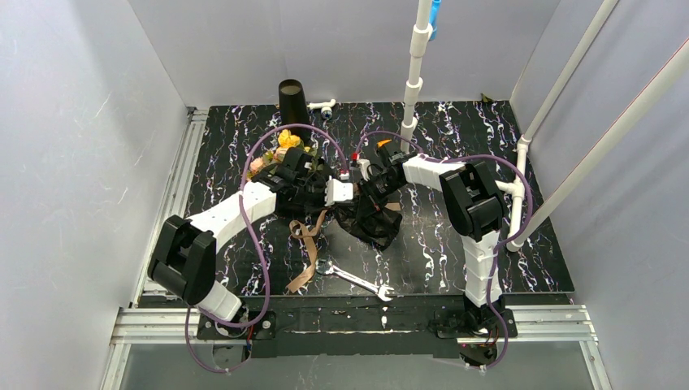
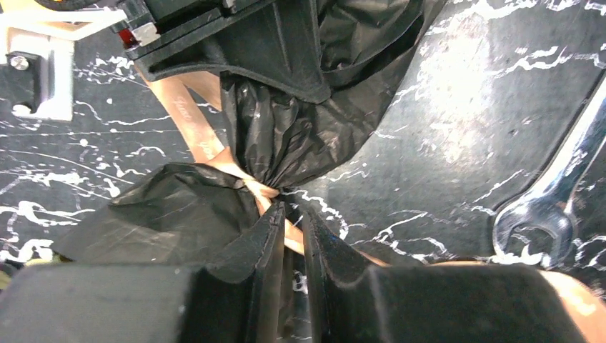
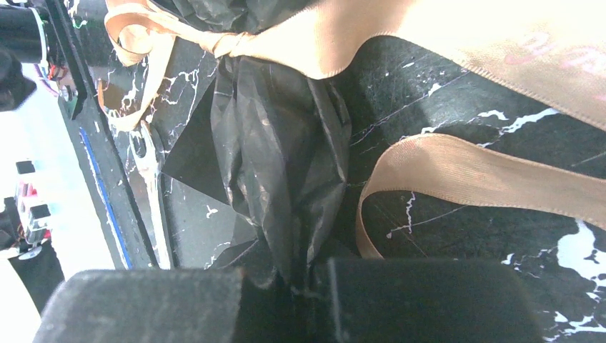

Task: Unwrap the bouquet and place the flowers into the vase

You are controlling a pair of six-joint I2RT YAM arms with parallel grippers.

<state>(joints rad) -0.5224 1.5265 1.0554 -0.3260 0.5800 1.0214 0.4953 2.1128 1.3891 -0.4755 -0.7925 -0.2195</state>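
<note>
The bouquet lies on its side mid-table. Its pink and yellow flowers point to the back left, and its crinkled black wrapping lies toward the right. A tan ribbon is still knotted round the pinched paper, and its loose tails trail toward the front. My left gripper is shut over the ribbon just below the knot. My right gripper is shut on a fold of the black wrapping. The black vase stands upright at the back, apart from both arms.
A steel wrench lies near the front edge, just in front of the wrapping. A white pipe post rises at the back centre, more white pipes run along the right side, and a small white fitting lies beside the vase.
</note>
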